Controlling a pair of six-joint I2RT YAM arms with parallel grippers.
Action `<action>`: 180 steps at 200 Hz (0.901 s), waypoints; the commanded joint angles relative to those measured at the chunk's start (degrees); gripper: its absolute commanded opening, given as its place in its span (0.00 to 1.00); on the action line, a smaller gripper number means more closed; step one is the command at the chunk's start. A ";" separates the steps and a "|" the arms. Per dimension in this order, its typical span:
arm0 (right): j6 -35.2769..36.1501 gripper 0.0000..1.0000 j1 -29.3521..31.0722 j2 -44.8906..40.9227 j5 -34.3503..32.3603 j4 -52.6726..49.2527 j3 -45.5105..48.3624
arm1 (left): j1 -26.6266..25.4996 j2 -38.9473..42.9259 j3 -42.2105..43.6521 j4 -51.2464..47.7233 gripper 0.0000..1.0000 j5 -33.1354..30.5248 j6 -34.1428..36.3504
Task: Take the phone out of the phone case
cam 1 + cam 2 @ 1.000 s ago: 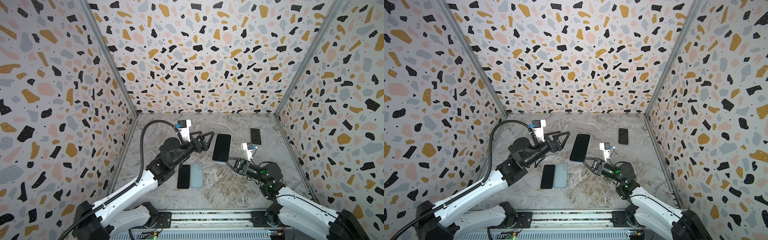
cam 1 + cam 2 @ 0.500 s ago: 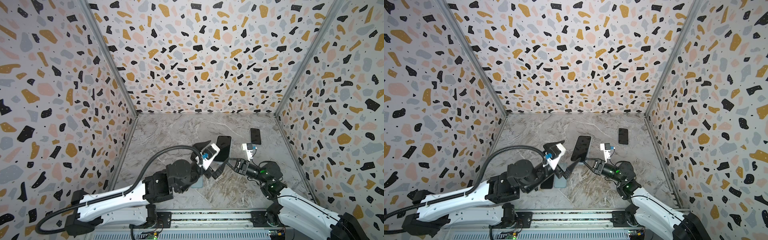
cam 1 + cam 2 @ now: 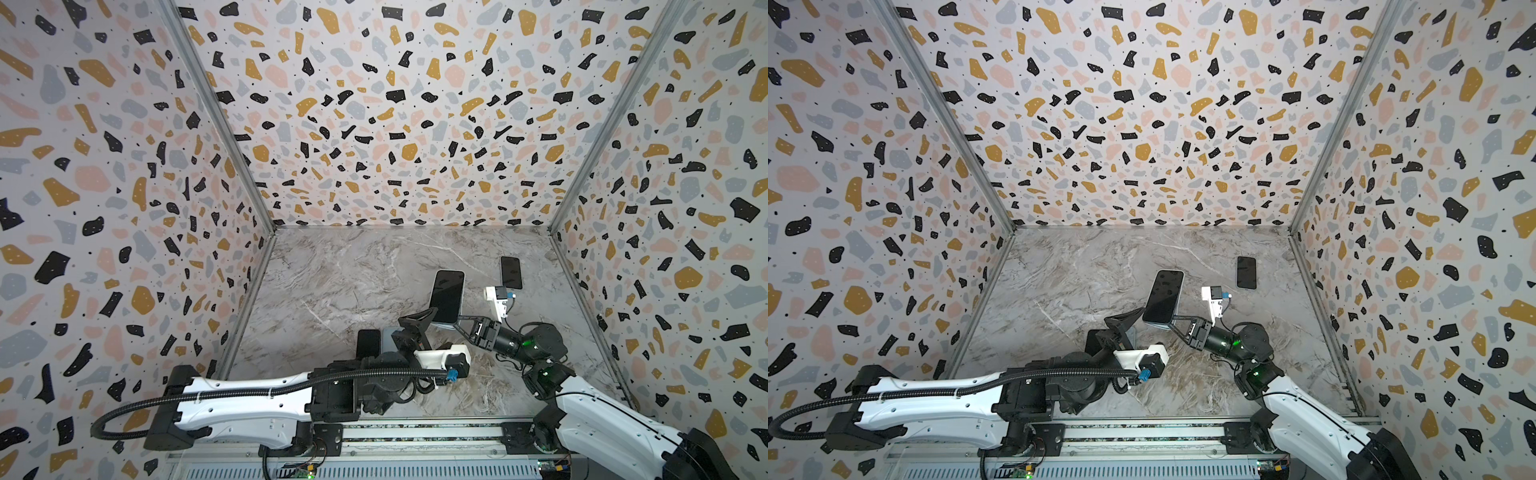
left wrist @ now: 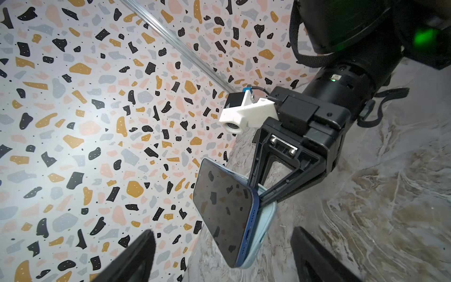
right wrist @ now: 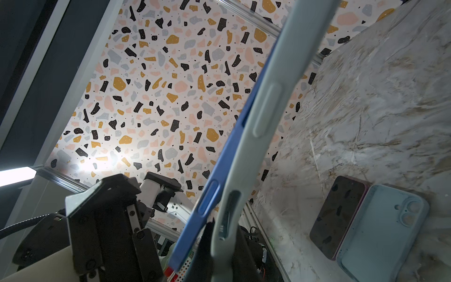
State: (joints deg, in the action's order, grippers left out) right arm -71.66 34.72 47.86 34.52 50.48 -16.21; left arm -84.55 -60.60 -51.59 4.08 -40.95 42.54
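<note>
Left wrist view, lower centre: blue dark-screened phone [image 4: 224,212], half out of pale mint silicone case [image 4: 267,219]; right gripper [image 4: 262,195] pinches the case wall, holding it aloft so your wide-spread left gripper [image 3: 430,328] can likely draw the phone free

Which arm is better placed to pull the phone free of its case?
Left. The left gripper stands open by the loosened end of the phone; the right gripper is shut on the case, holding it aloft.

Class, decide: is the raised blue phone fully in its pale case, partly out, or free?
Partly out: the phone gapes away from the case at one end but sits against it farther along.
</note>
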 commanded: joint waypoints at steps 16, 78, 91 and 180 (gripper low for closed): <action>1.43 0.00 -0.17 -2.06 0.81 2.90 -1.55 | -0.26 -2.31 -1.44 0.72 0.84 -5.04 2.59; 1.35 0.00 -0.18 -2.50 0.72 2.43 -1.47 | 0.18 -4.09 -3.16 0.83 0.78 -7.65 3.94; 1.34 0.00 -0.18 -2.48 0.72 2.43 -1.46 | 0.42 -4.25 -3.16 1.02 0.77 -7.58 3.95; 1.17 0.00 -0.09 -2.59 1.34 2.78 -1.57 | 3.24 -6.58 -4.10 1.64 0.74 -6.29 4.75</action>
State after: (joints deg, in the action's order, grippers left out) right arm -71.66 34.72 47.07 35.20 49.43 -16.21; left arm -82.04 -66.35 -53.32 3.99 -47.05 46.33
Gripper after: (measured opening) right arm 0.130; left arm 0.744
